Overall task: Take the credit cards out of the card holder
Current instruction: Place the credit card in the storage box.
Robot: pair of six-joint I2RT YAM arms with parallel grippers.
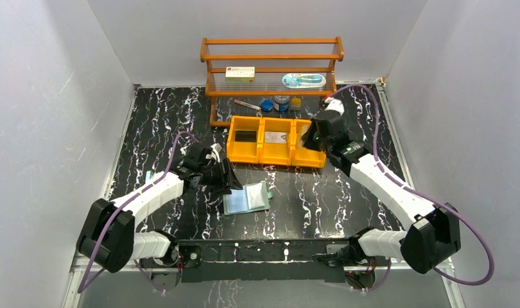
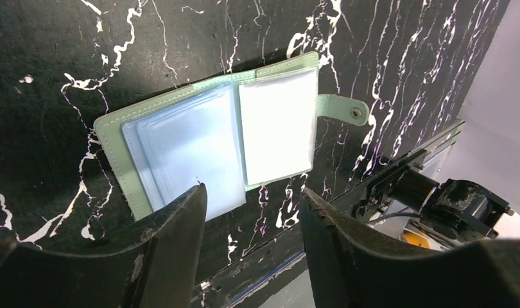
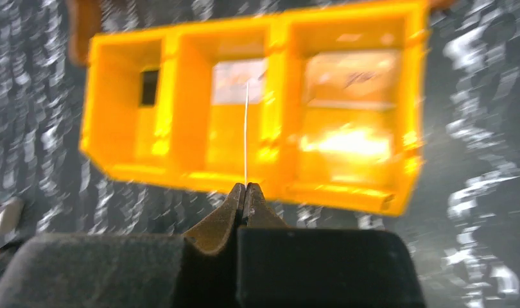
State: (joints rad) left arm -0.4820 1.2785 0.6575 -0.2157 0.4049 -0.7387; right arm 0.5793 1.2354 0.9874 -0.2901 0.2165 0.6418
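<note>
**Q:** What are the surface and the enclosure?
**A:** The table (image 1: 347,212) is flat and black, marble-patterned with white veins. Plain pale walls (image 1: 52,96) enclose it, and a slatted wooden rack (image 1: 270,58) stands at the back.

**Q:** Where is the card holder, and what does it look like?
**A:** The card holder (image 2: 180,141) lies open on the table, just beyond the fingertips of the left gripper (image 2: 252,192). It has a matte sage-green cover, glossy pale-blue sleeves and a rounded snap tab (image 2: 347,110).

**Q:** What is the state of the left gripper?
**A:** Its jaws are spread, and nothing is between them.

**Q:** And the right gripper (image 3: 245,187)?
**A:** It is clenched on a credit card (image 3: 246,128), which shows edge-on as a thin pale line rising from the fingertips.

**Q:** What lies beyond those fingertips?
**A:** A glossy orange plastic bin (image 3: 180,176) with three square compartments, blurred in the wrist view. A dark card (image 1: 246,136) lies in its left compartment and a greyish card (image 1: 275,137) in the middle one.
</note>
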